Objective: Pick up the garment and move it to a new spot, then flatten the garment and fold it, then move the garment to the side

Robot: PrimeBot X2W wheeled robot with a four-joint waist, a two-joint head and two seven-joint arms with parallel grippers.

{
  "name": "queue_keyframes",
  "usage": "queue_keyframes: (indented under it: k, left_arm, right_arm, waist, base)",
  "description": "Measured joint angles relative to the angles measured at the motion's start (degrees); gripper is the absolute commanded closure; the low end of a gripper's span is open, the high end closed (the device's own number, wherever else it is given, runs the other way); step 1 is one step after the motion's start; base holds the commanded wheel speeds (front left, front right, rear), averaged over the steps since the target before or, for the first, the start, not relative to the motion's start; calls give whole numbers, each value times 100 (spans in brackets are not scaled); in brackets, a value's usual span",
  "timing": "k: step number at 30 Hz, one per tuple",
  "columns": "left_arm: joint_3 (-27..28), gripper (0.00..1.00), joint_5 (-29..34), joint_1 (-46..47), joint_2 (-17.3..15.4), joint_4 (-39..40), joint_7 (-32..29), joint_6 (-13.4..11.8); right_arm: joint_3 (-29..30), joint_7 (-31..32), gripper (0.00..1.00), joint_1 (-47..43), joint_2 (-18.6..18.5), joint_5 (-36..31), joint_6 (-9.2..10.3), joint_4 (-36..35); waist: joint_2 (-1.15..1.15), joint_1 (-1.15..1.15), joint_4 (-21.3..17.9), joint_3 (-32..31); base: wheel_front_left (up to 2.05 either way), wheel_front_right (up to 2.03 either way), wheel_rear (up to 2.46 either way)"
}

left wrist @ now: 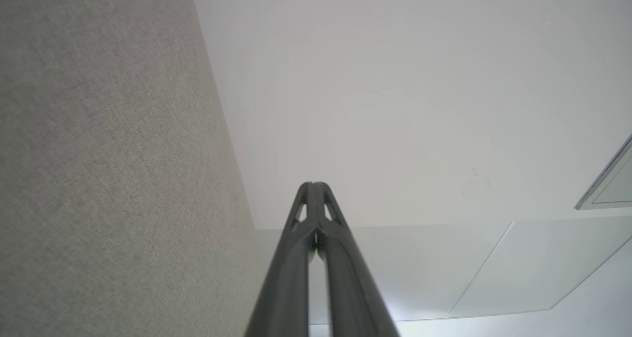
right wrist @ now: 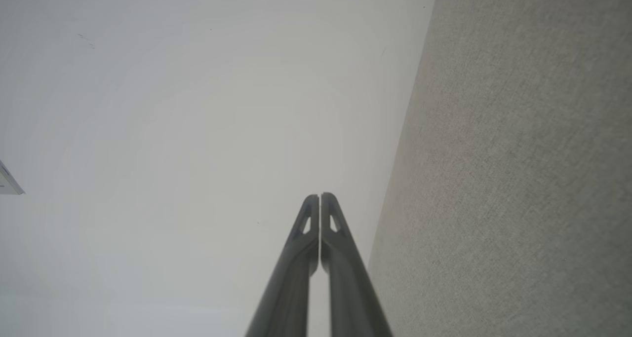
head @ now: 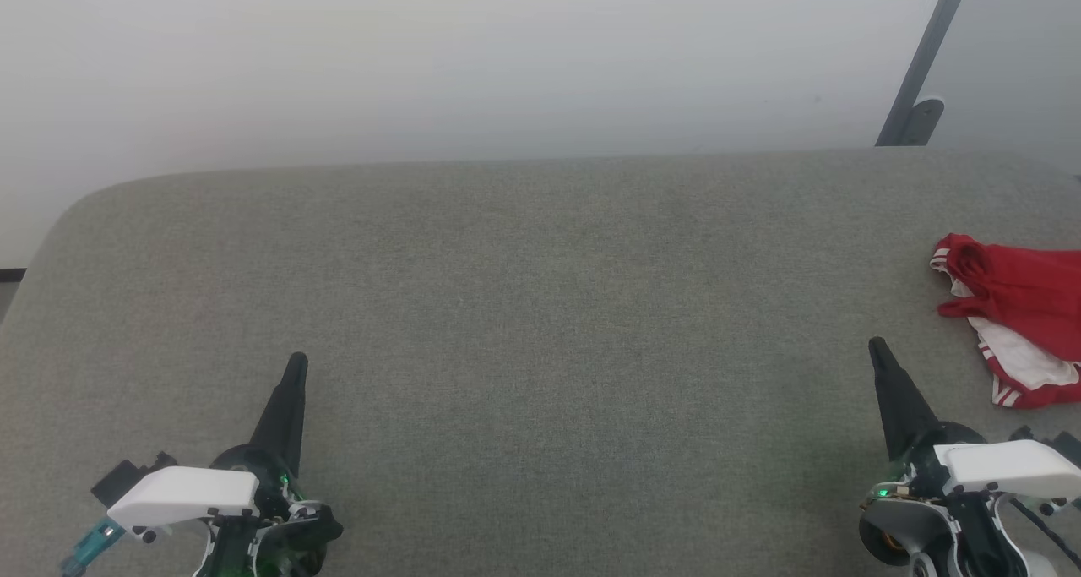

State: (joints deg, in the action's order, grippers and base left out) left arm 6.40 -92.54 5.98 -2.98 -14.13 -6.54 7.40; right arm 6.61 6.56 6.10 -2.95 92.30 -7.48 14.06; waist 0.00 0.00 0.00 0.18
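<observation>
The garment (head: pixel 1018 315), a bright red T-shirt with white and striped trim, lies bunched at the right edge of the grey felt table (head: pixel 540 307), partly cut off by the frame. My right gripper (head: pixel 878 349) rests at the lower right, a little to the left of and nearer than the garment, not touching it. In the right wrist view its fingertips (right wrist: pixel 320 199) meet, shut on nothing. My left gripper (head: pixel 296 361) sits at the lower left, far from the garment. Its fingertips (left wrist: pixel 313 186) are also pressed together and hold nothing.
A pale wall rises behind the table's far edge. A grey slanted post (head: pixel 920 70) stands at the back right. The table's rounded back-left corner (head: pixel 93 197) shows. White wall panels (left wrist: pixel 469 273) appear in the left wrist view.
</observation>
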Motion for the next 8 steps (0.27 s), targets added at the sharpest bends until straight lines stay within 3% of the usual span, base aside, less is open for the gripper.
queue_keyframes:
  k: [8]
  left_arm:
    - [1, 100, 0, 0, 1, 0, 0, 0]
  right_arm:
    - [-2, 0, 100, 0, 0, 0, 0, 0]
  waist:
    - [0, 0, 0, 0]
  base:
    - [0, 0, 0]
